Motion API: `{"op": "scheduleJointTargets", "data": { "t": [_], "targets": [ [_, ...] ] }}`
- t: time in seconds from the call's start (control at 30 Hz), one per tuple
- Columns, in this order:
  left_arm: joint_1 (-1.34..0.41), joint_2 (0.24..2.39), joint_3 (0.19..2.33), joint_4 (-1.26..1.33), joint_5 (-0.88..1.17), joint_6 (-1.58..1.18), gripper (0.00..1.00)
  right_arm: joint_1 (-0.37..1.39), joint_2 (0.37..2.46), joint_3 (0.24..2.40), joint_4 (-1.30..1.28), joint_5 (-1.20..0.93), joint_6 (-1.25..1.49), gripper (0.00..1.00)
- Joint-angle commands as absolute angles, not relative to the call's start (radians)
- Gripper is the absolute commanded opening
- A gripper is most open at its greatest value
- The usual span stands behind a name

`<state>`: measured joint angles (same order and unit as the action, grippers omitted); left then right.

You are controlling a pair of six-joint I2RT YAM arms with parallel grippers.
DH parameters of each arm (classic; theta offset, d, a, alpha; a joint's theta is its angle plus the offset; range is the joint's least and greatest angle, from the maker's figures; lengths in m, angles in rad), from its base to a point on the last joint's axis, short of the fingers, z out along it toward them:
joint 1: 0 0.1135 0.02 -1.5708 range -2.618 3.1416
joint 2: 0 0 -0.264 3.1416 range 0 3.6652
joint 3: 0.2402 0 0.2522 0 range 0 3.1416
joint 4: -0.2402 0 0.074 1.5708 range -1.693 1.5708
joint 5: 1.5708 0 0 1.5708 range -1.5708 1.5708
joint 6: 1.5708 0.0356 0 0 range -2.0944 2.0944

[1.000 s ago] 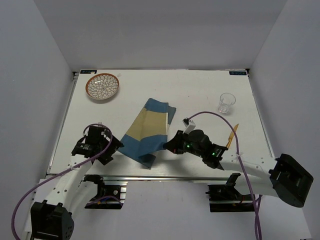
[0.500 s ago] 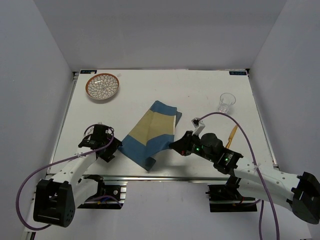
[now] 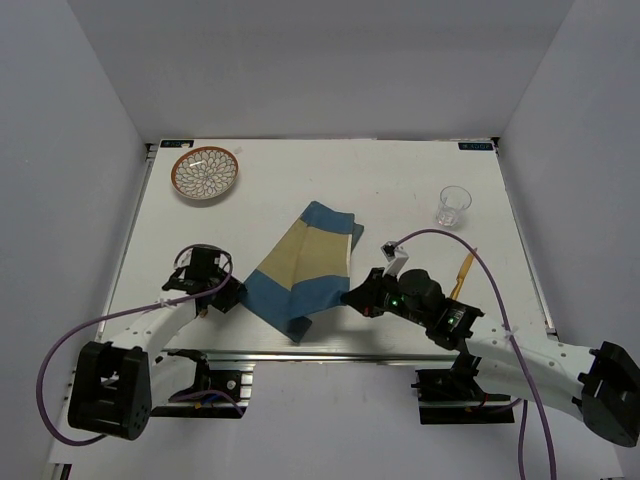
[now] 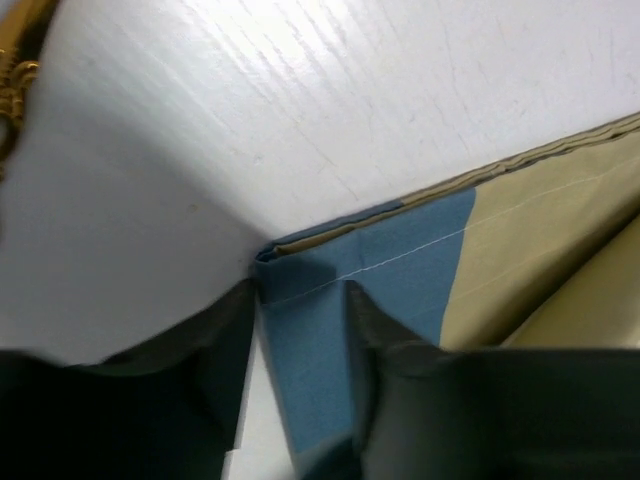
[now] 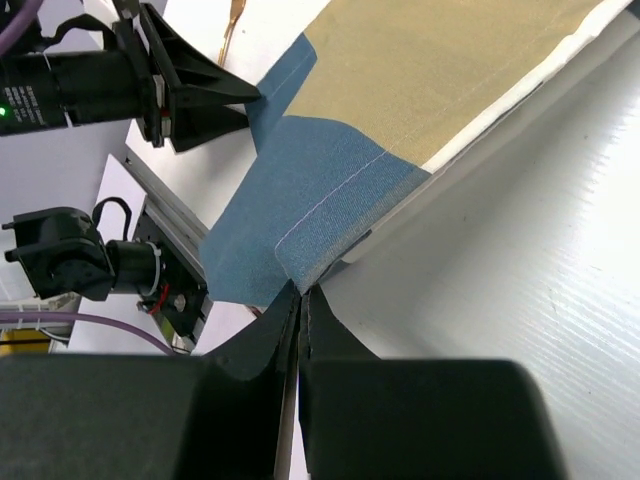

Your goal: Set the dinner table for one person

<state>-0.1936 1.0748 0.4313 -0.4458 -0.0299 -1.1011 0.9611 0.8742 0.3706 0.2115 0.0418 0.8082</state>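
The blue-and-tan placemat [image 3: 300,265] lies partly folded on the white dinner table [image 3: 400,180]. My right gripper [image 3: 352,298] is shut on the placemat's near right blue corner [image 5: 330,200], with the fingertips pinched together on it [image 5: 300,290]. My left gripper [image 3: 232,293] is at the placemat's left corner. Its jaws stand apart around the blue folded edge [image 4: 310,330], the cloth between the fingers [image 4: 300,290]. In the right wrist view the left gripper [image 5: 245,103] shows open at that corner.
A patterned plate [image 3: 204,172] sits at the far left, a clear glass [image 3: 453,205] at the far right. A gold utensil [image 3: 465,270] lies behind my right arm, another [image 4: 15,60] by my left gripper. The metal rail [image 3: 330,352] runs along the front edge.
My right gripper has pulled the placemat corner to the right and a little nearer, spreading the cloth. My left gripper has moved down onto the placemat's left corner.
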Motion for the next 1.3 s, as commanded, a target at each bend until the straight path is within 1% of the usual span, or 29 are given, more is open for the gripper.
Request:
{"op": "scheduleJointTargets", "data": {
  "t": [0.0, 0.07, 0.13, 0.17, 0.2, 0.3, 0.33, 0.4, 0.5, 0.53, 0.57, 0.6, 0.63, 0.73, 0.77, 0.8, 0.83, 0.93, 1.07, 1.17, 1.23, 1.27],
  "targets": [
    [-0.204, 1.112, 0.433, -0.407, -0.012, -1.071, 0.46, 0.959, 0.873, 0.368, 0.262, 0.029, 0.801, 0.00],
    [-0.204, 1.140, 0.426, -0.390, -0.011, -1.066, 0.33, 0.959, 0.865, 0.365, 0.258, 0.032, 0.802, 0.00],
    [-0.213, 1.169, 0.423, -0.368, -0.003, -1.054, 0.15, 0.959, 0.855, 0.367, 0.249, 0.035, 0.799, 0.00],
    [-0.213, 1.181, 0.425, -0.362, -0.002, -1.049, 0.02, 0.957, 0.851, 0.367, 0.245, 0.037, 0.799, 0.00],
    [-0.213, 1.187, 0.428, -0.362, -0.002, -1.046, 0.00, 0.957, 0.845, 0.367, 0.233, 0.038, 0.799, 0.00],
    [-0.213, 1.177, 0.480, -0.379, -0.002, -1.002, 0.00, 0.948, 0.835, 0.382, 0.178, 0.064, 0.792, 0.00],
    [-0.213, 1.163, 0.503, -0.385, 0.029, -0.991, 0.00, 0.943, 0.834, 0.393, 0.157, 0.072, 0.784, 0.00],
    [-0.213, 1.100, 0.561, -0.393, 0.041, -0.951, 0.00, 0.927, 0.850, 0.457, 0.106, 0.087, 0.756, 0.00],
    [-0.213, 1.057, 0.742, -0.445, 0.022, -0.896, 0.00, 0.882, 0.914, 0.651, -0.050, 0.141, 0.654, 0.00],
    [-0.213, 1.063, 0.806, -0.478, 0.015, -0.891, 0.00, 0.873, 0.925, 0.708, -0.155, 0.167, 0.628, 0.00],
    [-0.204, 1.075, 0.950, -0.515, -0.041, -0.887, 0.00, 0.852, 0.925, 0.821, -0.205, 0.201, 0.592, 0.00],
    [-0.193, 1.100, 1.019, -0.585, -0.054, -0.884, 0.00, 0.827, 0.917, 0.872, -0.253, 0.265, 0.578, 0.00],
    [-0.193, 1.109, 1.151, -0.650, -0.090, -0.887, 0.00, 0.815, 0.890, 0.964, -0.335, 0.294, 0.557, 0.00],
    [-0.193, 1.109, 1.294, -0.684, -0.129, -0.905, 0.00, 0.758, 0.858, 1.095, -0.435, 0.414, 0.516, 0.00],
    [-0.193, 1.103, 1.386, -0.718, -0.141, -0.916, 0.00, 0.756, 0.854, 1.144, -0.516, 0.443, 0.514, 0.00],
    [-0.193, 1.092, 1.431, -0.732, -0.150, -0.939, 0.00, 0.750, 0.853, 1.235, -0.544, 0.477, 0.500, 0.00],
    [-0.193, 1.086, 1.469, -0.741, -0.158, -0.952, 0.00, 0.747, 0.853, 1.274, -0.569, 0.491, 0.496, 0.00],
    [-0.193, 1.055, 1.529, -0.730, -0.163, -1.029, 0.00, 0.738, 0.885, 1.391, -0.629, 0.560, 0.471, 0.00],
    [-0.193, 1.087, 1.545, -0.710, -0.178, -1.117, 0.00, 0.709, 1.036, 1.486, -0.658, 0.601, 0.439, 0.00],
    [-0.193, 1.163, 1.566, -0.663, -0.128, -1.124, 0.00, 0.617, 1.138, 1.548, -0.637, 0.548, 0.414, 0.00],
    [-0.193, 1.210, 1.611, -0.634, -0.109, -1.106, 0.00, 0.574, 1.225, 1.606, -0.600, 0.459, 0.387, 0.00],
    [-0.193, 1.262, 1.630, -0.597, -0.097, -1.094, 0.00, 0.498, 1.261, 1.635, -0.589, 0.418, 0.384, 0.00]
  ]
}}
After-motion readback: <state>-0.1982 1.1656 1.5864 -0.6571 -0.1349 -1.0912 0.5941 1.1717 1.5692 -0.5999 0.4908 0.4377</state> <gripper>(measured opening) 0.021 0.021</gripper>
